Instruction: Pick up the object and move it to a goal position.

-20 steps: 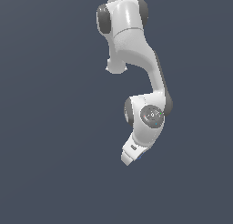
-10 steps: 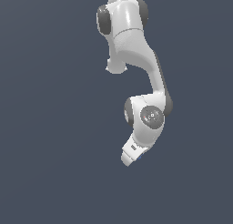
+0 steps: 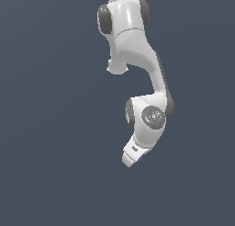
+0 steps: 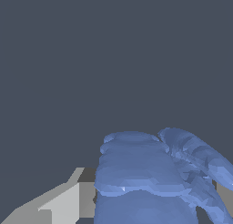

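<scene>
In the wrist view the blue, lobed object [image 4: 145,173] fills the space between my gripper's fingers. One grey finger [image 4: 63,205] touches its side, and a sliver of the other finger [image 4: 224,191] shows on the far side. My gripper [image 4: 145,209] is shut on the object. In the exterior view the white arm reaches down from the top. The hand [image 3: 134,152] points down and hides the fingers. Only a small speck of the blue object [image 3: 140,159] shows at the hand's tip.
A plain dark grey surface [image 3: 55,128] fills the background in both views. No other objects, containers or edges show.
</scene>
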Controlling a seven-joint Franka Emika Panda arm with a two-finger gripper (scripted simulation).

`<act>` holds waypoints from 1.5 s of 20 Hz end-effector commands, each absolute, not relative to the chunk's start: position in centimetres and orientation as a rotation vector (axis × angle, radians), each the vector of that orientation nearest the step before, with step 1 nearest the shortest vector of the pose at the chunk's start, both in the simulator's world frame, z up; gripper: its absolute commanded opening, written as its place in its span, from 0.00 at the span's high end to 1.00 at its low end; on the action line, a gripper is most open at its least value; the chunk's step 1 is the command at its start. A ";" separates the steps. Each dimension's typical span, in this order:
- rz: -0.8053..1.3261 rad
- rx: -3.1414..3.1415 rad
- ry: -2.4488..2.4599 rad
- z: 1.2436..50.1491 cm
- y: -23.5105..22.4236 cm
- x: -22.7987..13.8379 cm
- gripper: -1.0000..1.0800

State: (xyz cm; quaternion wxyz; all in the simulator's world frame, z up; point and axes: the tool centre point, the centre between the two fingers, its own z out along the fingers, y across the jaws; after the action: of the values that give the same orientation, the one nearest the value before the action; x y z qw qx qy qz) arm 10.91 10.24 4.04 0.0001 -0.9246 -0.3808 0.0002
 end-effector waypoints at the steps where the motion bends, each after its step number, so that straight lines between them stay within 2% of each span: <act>1: 0.000 -2.905 -1.197 4.2 10.2 10.7 1.00; 13: 0.000 -2.905 -1.197 5.7 10.1 7.7 1.00; 30: 0.001 -2.906 -1.197 10.4 9.6 -1.4 1.00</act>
State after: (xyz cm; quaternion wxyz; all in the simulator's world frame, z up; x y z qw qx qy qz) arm -0.44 9.65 9.89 -0.0004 -0.9247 -0.3807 0.0005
